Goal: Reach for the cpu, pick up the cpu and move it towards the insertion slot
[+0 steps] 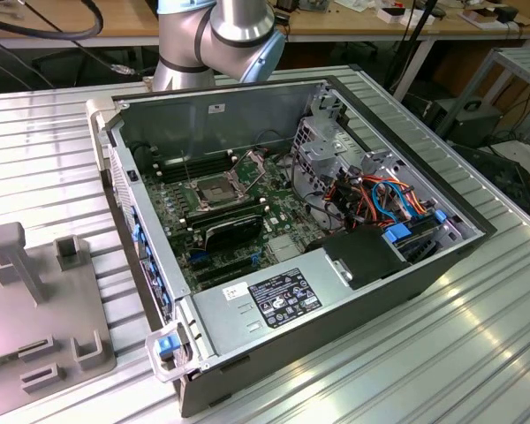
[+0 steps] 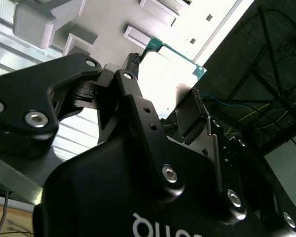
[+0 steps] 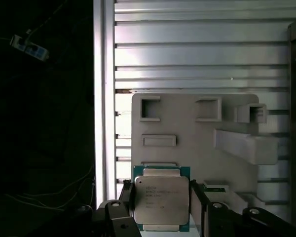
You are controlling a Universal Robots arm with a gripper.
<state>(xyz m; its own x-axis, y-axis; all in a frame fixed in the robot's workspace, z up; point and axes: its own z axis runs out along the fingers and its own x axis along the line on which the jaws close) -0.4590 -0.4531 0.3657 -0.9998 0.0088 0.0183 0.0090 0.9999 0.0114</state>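
The cpu [image 3: 161, 200] is a flat square chip with a silvery lid and a green rim. My gripper [image 3: 161, 197] is shut on it, one black finger [image 3: 124, 197] on each of two opposite edges. The chip hangs above the grey fixture plate [image 3: 187, 128], apart from it. In the second wrist view the cpu [image 2: 175, 74] shows from its underside, pale with a green edge, between the gripper [image 2: 165, 79] fingertips. The insertion slot [image 1: 214, 190], a square socket with a metal frame and dark centre, lies on the motherboard inside the open computer case [image 1: 291, 300] in the exterior view.
The grey fixture plate [image 1: 35, 300] with raised posts and pockets sits at the exterior view's left, beside the case. The arm's joint [image 1: 221, 35] rises behind the case. A drive cage and coloured cables [image 1: 380, 199] crowd the case's right half. The ribbed metal table [image 1: 442, 353] ends near the plate.
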